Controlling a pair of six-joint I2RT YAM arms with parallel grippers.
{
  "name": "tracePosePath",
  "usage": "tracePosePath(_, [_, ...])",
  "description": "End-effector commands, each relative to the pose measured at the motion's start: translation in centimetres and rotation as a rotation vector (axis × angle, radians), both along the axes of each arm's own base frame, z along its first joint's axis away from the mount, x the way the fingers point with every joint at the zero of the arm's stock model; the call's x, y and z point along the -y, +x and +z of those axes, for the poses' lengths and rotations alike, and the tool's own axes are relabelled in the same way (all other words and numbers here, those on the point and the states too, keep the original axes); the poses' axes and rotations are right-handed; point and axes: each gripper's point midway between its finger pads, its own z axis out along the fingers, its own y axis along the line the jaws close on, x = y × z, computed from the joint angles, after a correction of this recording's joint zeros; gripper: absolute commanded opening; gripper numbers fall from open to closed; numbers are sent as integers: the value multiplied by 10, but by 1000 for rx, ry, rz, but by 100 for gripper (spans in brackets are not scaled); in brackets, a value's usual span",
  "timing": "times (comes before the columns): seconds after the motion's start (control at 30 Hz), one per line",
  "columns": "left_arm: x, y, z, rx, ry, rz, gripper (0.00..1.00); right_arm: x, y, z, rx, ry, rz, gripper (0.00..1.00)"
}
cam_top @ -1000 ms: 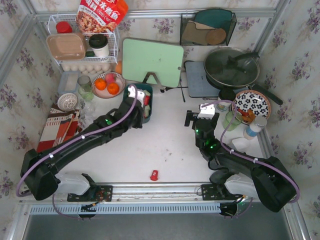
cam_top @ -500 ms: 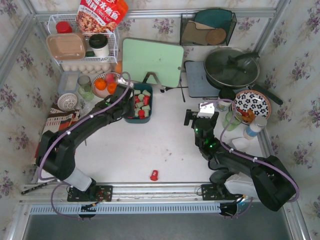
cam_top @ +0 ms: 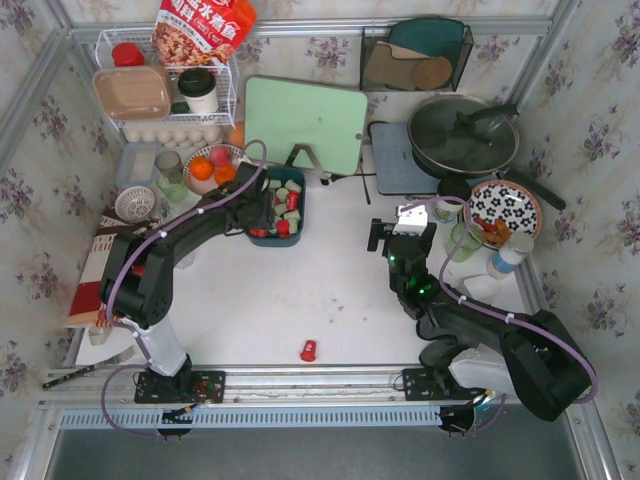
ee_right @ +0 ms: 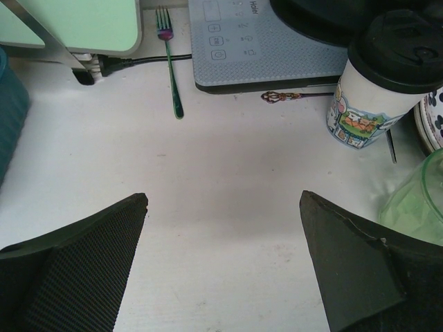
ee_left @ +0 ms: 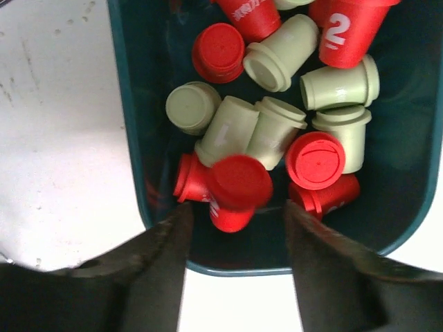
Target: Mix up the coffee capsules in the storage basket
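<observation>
With the storage basket (cam_top: 301, 210) left of centre near the desk's far edge and the left gripper (ee_left: 235, 211) spread wide over its coffee capsules (ee_left: 277, 124), sweep low and slowly so none hop the rim; the right gripper (ee_right: 221, 263) hangs spread too.

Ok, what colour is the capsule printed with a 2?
Bright red tapered capsule; left wrist view shows it best.
</observation>
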Motion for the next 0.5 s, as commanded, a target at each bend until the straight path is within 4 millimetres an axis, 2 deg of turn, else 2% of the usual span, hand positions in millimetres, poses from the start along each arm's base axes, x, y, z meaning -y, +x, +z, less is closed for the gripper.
tracePosePath(0.0, [-8,1,3,19,19,32,64,-4,2,7,21,28,5,100])
tracePosePath(0.13, [-8,-2,21,80,-18,31,73,-5,3,6,14,27,12,100])
tracePosePath(0.27, [-12,-15,63,168,-78,32,76,-7,3,6,11,31,24,100])
tracePosePath(0.4, [-23,-43,109,255,-133,24,76,-11,3,6,5,36,42,100])
tracePosePath(0.47, [-30,-61,124,274,-148,18,76,-15,3,6,0,42,59,100])
